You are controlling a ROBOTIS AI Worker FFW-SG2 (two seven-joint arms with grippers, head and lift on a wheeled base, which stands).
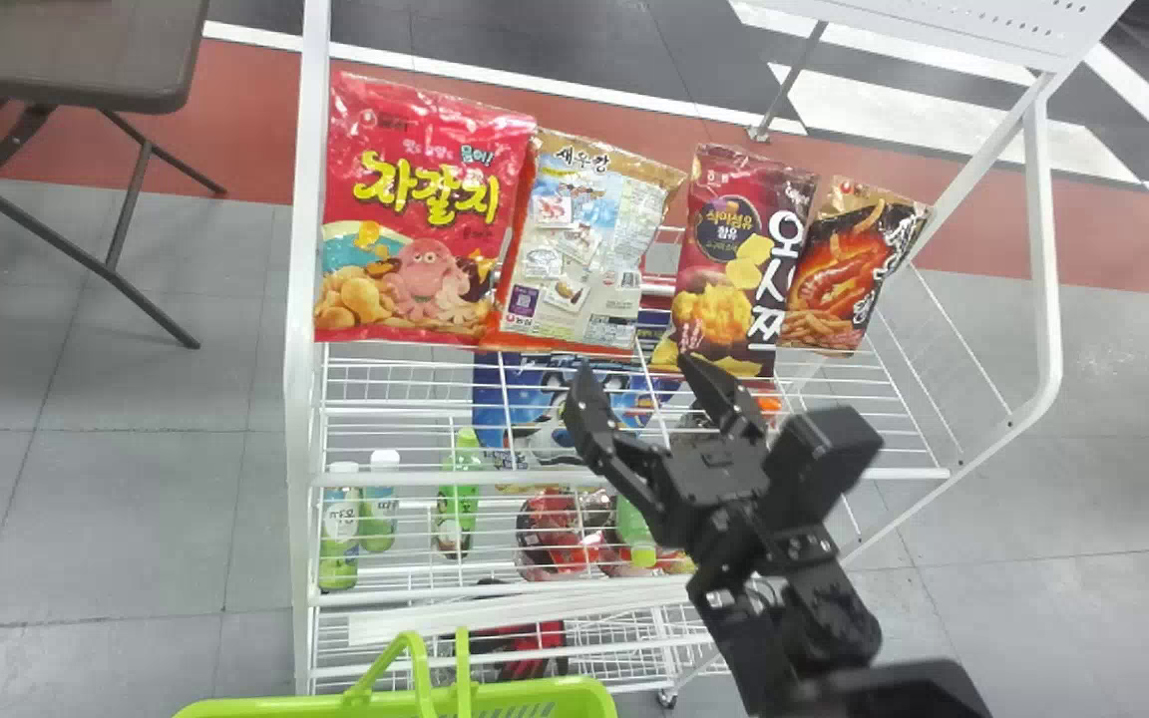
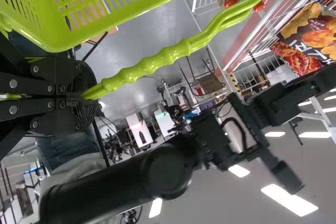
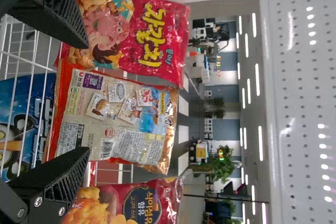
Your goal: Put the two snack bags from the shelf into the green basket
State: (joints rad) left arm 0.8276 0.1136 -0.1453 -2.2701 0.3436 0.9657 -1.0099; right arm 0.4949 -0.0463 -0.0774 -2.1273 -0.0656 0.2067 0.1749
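White wire shelf (image 1: 395, 479): behind its front edge, the pale snack bag (image 1: 579, 239) is stood upright, straight ahead of the nearer right gripper (image 1: 634, 367), fingers spread; the basket handle (image 2: 142, 69) is pinched by the left gripper (image 2: 88, 96).

From my station I am seeing the white wire shelf (image 1: 435, 479), where four bags are standing in one row: red octopus bag (image 1: 415, 209), bag with its back side forward (image 1: 574, 249), maroon chip bag (image 1: 729, 259), black-and-orange shrimp bag (image 1: 849, 269). Below, bottles (image 1: 340, 529) are standing.
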